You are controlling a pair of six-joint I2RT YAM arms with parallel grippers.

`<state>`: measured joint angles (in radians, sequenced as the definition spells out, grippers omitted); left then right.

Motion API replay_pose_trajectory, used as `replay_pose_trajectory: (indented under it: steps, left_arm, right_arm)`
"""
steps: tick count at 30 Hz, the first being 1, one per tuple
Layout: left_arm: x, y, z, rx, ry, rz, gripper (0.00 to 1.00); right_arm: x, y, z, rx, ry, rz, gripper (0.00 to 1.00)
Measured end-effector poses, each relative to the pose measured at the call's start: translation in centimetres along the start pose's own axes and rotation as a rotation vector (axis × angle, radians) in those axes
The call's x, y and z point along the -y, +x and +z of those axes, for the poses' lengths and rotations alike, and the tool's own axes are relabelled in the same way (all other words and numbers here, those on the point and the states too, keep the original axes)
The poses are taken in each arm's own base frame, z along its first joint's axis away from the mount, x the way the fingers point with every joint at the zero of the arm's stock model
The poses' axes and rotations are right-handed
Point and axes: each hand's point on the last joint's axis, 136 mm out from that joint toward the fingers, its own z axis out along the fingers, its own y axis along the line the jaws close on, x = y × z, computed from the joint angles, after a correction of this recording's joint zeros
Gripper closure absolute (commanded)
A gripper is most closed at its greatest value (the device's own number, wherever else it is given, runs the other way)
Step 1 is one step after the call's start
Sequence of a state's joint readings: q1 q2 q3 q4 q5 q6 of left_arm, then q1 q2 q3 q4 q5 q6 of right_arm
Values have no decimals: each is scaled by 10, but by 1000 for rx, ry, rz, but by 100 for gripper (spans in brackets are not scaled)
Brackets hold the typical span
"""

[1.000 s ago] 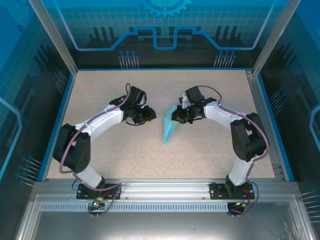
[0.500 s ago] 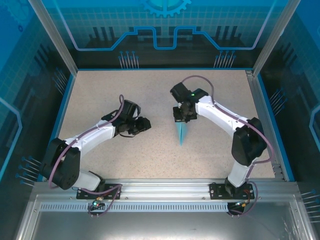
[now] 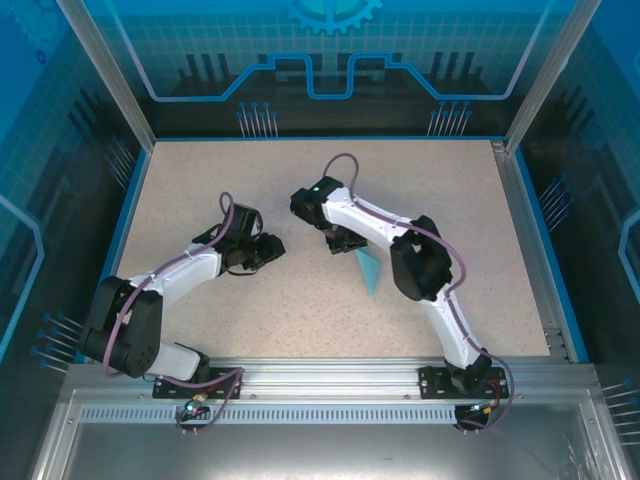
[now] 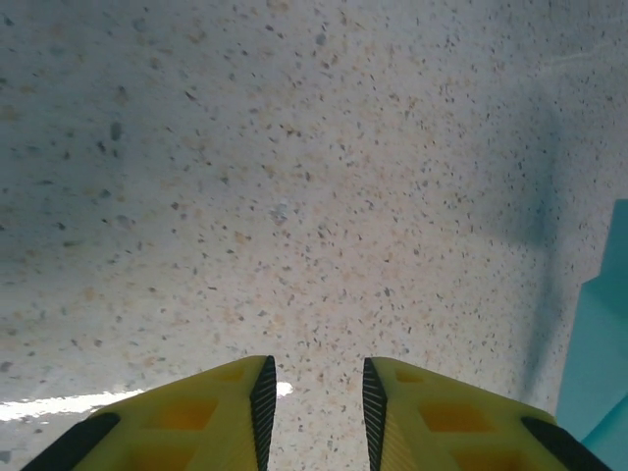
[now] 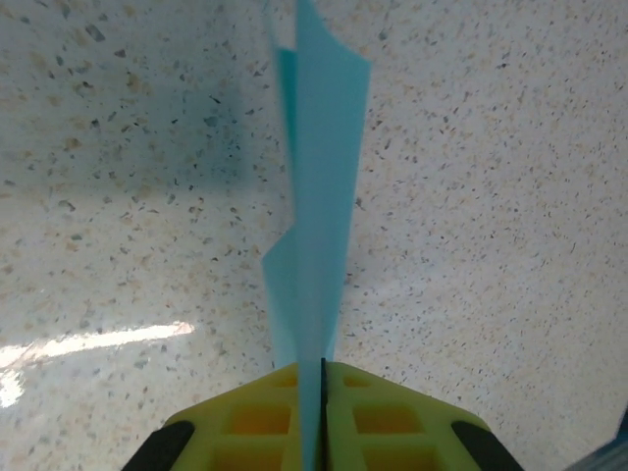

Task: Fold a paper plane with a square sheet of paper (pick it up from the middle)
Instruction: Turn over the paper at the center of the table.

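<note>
Both arms were white with black joints. A purple cable looped along the left arm (image 3: 185,268) and the right arm (image 3: 372,222) down to black bases (image 3: 185,375) bolted on the rail (image 3: 330,372). A green light (image 3: 316,186) glowed at the right arm's end farthest from the rail. The left gripper (image 4: 314,392) and right gripper (image 5: 322,402) had yellow fingers (image 4: 196,417) with black inner edges.
</note>
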<state>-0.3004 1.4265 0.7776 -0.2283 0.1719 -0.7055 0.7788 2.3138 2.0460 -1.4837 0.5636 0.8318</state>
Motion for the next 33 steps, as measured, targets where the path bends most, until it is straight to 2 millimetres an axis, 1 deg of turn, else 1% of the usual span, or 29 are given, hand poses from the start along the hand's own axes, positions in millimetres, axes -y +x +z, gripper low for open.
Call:
replay_pose_trajectory:
  steps: [2,3,5,6,7,8,10,12,13,14,16,18,19,20,22,23,24,25,26,28,29,30,31,33]
  left_arm:
    - [-2,-3,0,6,-2,-7,67]
    - [-3,-3,-1,7,-2,-9,67]
    - [-3,-4,-1,8,-3,-11,67]
    - [-4,-4,-1,8,-3,-11,67]
    - [-4,-4,-1,8,-3,-12,67]
    - [-4,-4,-1,8,-4,-13,66]
    - [-4,-4,-1,9,-4,-13,66]
    - [-4,-4,-1,9,-4,-13,64]
    - [-4,-4,-1,10,-2,-13,64]
    - [-3,-4,-1,6,2,-12,63]
    - [-1,-2,-1,-2,12,-11,62]
    - [3,-1,-1,-14,33,-9,61]
    - [6,0,-2,-20,48,-7,60]
    - [9,1,-1,-26,63,-6,60]
    - [14,2,1,-41,91,-4,59]
    - [16,3,3,-51,103,-5,59]
    - [18,5,6,-65,113,-4,59]
    - [18,7,11,-78,119,-9,60]
    - [19,9,15,-91,122,-16,60]
    - [21,17,24,-122,123,-25,60]
    - [23,20,28,-135,124,-30,60]
    - [25,23,32,-148,125,-33,60]
    - [28,26,35,-157,129,-38,60]
    - [34,28,41,-166,137,-42,60]
  right_arm:
    - [-12,1,10,-25,32,-22,88]
    - [-20,2,14,-34,42,-34,84]
    - [-37,3,20,-51,38,-58,73]
    - [-46,3,20,-55,21,-69,69]
    - [-55,5,19,-59,-6,-80,61]
    - [-65,6,17,-64,-43,-93,53]
    - [-80,9,10,-72,-122,-107,44]
    - [-93,8,1,-64,-217,-112,33]
    - [-96,8,-6,-53,-272,-116,18]
    - [-95,9,-14,-40,-324,-113,13]
    - [-84,11,-37,-3,-429,-106,14]
    - [-63,12,-64,57,-551,-75,22]
    - [-51,12,-78,92,-621,-56,29]
    - [-38,12,-87,121,-695,-30,41]
    - [-12,13,-93,157,-827,35,60]
    - [-4,13,-90,162,-884,70,66]
    - [4,15,-80,152,-945,115,71]
    - [7,17,-68,136,-993,152,75]
    - [6,22,-54,110,-1025,174,78]
    - [-6,37,-26,25,-1073,190,80]
    - [-12,45,-18,-8,-1086,179,80]
    - [-19,51,-15,-39,-1102,162,83]
    - [-26,55,-15,-57,-1126,140,85]
    - [-35,54,-21,-54,-1171,108,85]
